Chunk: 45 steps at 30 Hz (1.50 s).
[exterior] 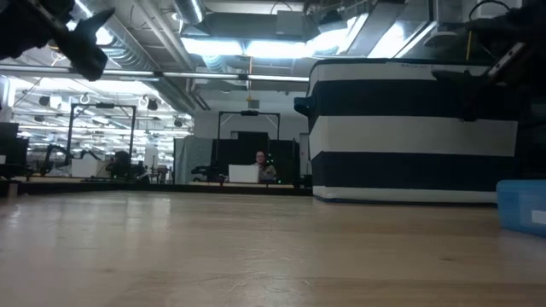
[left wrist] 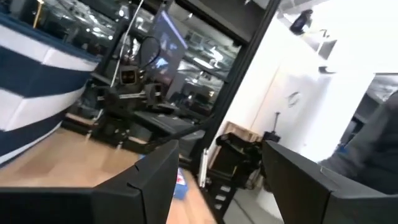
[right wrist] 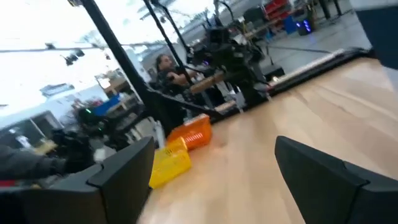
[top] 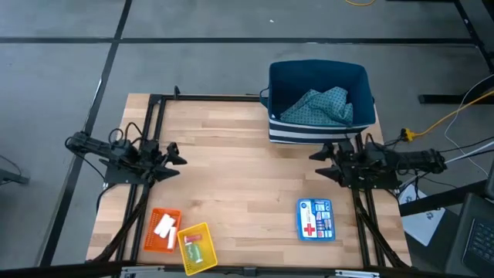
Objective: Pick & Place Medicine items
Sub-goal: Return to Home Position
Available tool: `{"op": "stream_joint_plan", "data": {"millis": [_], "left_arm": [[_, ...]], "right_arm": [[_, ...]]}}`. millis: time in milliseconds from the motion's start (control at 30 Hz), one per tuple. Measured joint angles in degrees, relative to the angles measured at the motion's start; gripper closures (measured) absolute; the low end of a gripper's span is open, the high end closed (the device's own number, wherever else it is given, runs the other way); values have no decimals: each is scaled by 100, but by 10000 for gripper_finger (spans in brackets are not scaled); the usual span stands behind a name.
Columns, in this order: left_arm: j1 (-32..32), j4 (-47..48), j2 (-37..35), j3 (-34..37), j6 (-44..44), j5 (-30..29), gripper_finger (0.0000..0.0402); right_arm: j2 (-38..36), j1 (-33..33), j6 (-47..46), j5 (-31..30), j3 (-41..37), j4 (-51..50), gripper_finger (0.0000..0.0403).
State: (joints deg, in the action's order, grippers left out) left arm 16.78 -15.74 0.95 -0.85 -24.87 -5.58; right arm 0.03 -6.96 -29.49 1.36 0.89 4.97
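Note:
The medicine items lie in two small baskets near the table's near-left corner: white tubes [top: 164, 229] in an orange basket [top: 163, 231] and a light-green piece [top: 193, 253] in a yellow basket [top: 197, 247]. The right wrist view shows both baskets [right wrist: 180, 149] far off. A pinkish-red stick shows in the yellow basket. My left gripper [top: 176, 156] hovers open above the table's left side, well clear of the baskets. My right gripper [top: 318, 162] hovers open above the right side, in front of the bin. Both hold nothing.
A blue-and-white striped bin [top: 320, 100] stands at the far right with a blue patterned cloth [top: 320, 106] inside. A blue first-aid box [top: 316, 218] lies flat near the right edge. Bare wood [top: 239, 177] spreads across the table's middle. A person sits in the room beyond [exterior: 260, 162].

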Motion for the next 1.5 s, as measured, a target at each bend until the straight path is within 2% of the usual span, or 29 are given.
{"op": "stream_joint_plan", "data": {"millis": [167,300,400,567,733,933,1167,1333,1500], "left_arm": [[-2,671,0,6,-41,-24,171],[-2,1310,2,10,-3,-254,169],[-2,1341,81,10,544,-347,171],[0,1459,266,12,1700,245,173],[0,1494,650,17,2092,505,173],[0,1513,1190,17,2094,522,172],[0,1525,1708,21,1395,524,169],[0,1478,1853,21,1179,519,171],[0,1457,1856,21,1225,519,169]], "right_arm": [[-1,132,43,-166,0,-451,69],[198,142,618,-162,4,-449,69],[299,141,929,-153,4,-454,69],[425,140,1234,-150,4,-454,69],[595,136,1284,-143,7,-454,69],[906,136,1445,-134,9,-454,69],[1483,136,2595,-134,9,-454,69],[2015,136,3026,-133,9,-456,69],[2246,136,2966,-36,9,-454,69]]}}
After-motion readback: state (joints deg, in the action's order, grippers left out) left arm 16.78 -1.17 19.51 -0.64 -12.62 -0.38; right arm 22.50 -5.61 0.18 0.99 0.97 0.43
